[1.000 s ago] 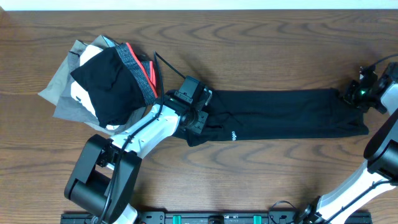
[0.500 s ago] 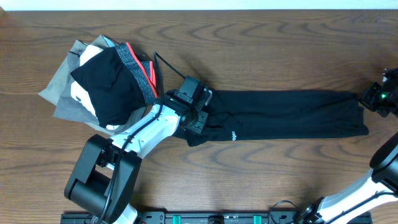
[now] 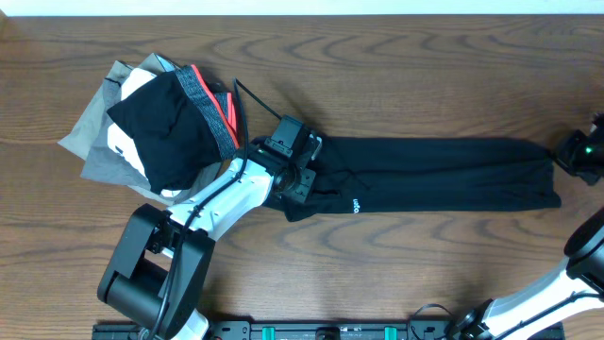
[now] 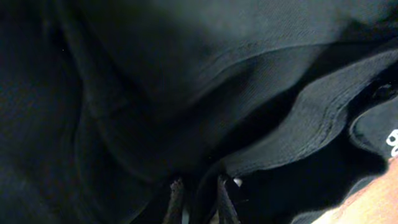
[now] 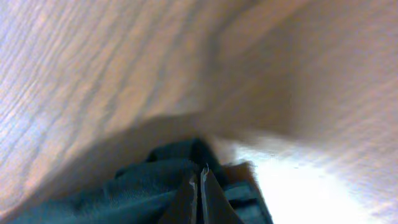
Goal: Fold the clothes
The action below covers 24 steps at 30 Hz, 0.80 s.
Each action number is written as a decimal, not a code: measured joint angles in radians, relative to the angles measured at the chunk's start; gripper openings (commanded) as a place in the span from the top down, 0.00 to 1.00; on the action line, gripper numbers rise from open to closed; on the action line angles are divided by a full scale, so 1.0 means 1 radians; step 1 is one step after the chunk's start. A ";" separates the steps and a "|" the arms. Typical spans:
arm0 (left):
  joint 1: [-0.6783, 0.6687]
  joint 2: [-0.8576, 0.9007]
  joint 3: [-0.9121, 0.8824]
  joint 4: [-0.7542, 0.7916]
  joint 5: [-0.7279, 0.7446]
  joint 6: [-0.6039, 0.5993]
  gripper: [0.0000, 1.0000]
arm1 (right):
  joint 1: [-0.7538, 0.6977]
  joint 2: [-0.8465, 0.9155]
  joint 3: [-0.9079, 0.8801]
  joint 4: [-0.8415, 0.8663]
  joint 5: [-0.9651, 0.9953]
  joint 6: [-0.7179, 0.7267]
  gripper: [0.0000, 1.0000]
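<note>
Black shirt [image 3: 434, 175] lies drawn out in a long band across the table [image 3: 377, 57], left gripper [image 4: 199, 196] pinching its bunched left end, right gripper [image 5: 200, 183] clenched at the right end (hem caught or not, cannot tell); risk is the thin fabric slipping out and the band going slack and crooked

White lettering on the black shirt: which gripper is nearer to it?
Left. The left gripper is on the black shirt right beside the white lettering; the right gripper is at the shirt's far end.
</note>
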 measured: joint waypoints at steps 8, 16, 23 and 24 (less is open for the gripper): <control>0.000 0.000 0.000 0.000 0.000 0.001 0.71 | -0.076 -0.006 0.000 -0.036 0.020 0.047 0.50; 0.000 -0.006 0.072 -0.090 0.000 -0.013 0.37 | -0.087 -0.008 0.000 -0.068 0.031 0.027 0.33; 0.000 -0.143 0.262 -0.248 0.000 -0.018 0.30 | -0.100 -0.008 0.001 -0.141 0.033 -0.068 0.30; 0.000 -0.170 0.280 -0.253 0.000 -0.018 0.30 | -0.100 -0.008 0.001 -0.160 0.032 -0.076 0.29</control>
